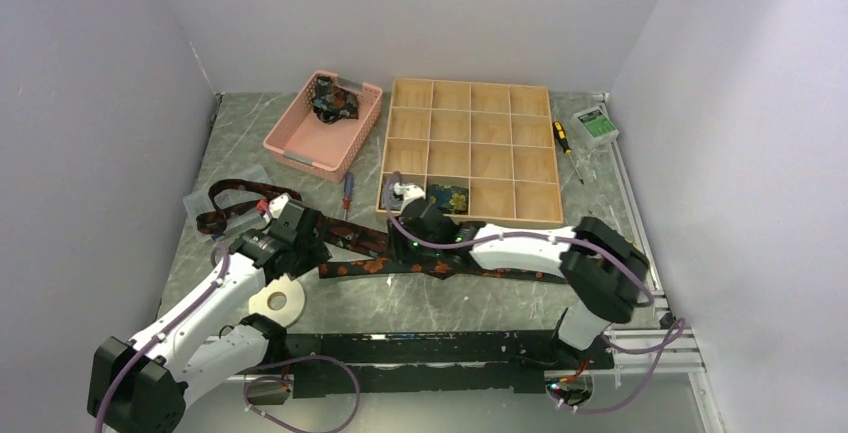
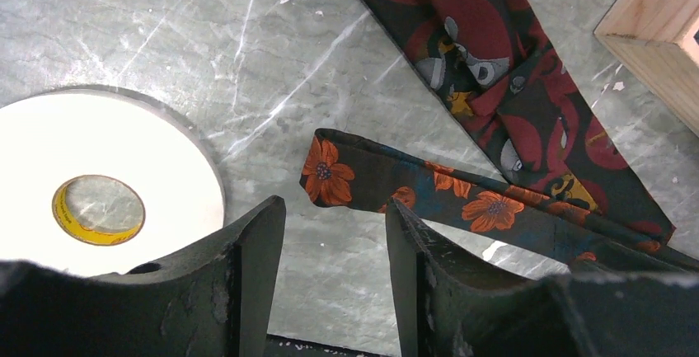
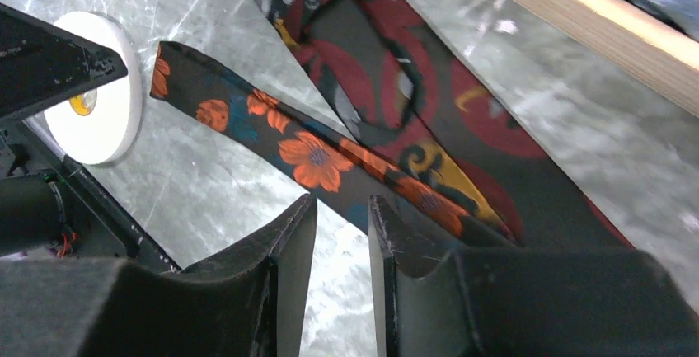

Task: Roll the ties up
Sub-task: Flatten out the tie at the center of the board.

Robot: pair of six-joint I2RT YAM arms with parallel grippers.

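A dark tie with orange flowers (image 1: 400, 265) lies flat across the table; it also shows in the left wrist view (image 2: 429, 196) and the right wrist view (image 3: 305, 155). A maroon tie with red prints (image 1: 240, 203) lies looped behind it, crossing it (image 2: 511, 68) (image 3: 396, 77). My left gripper (image 1: 308, 243) is open and empty (image 2: 334, 209), just short of the flowered tie's blunt end. My right gripper (image 1: 410, 233) is slightly open and empty (image 3: 342, 200), low over the middle of that tie. A rolled tie (image 1: 450, 197) sits in a compartment of the wooden organiser.
A wooden organiser (image 1: 500, 153) stands behind the right gripper. A pink basket (image 1: 300, 143) at the back left holds a bunched dark tie (image 1: 333, 103). A white tape ring (image 1: 277, 300) lies by the left arm. Screwdrivers (image 1: 347, 191) (image 1: 563, 138) and a small box (image 1: 596, 125) lie around.
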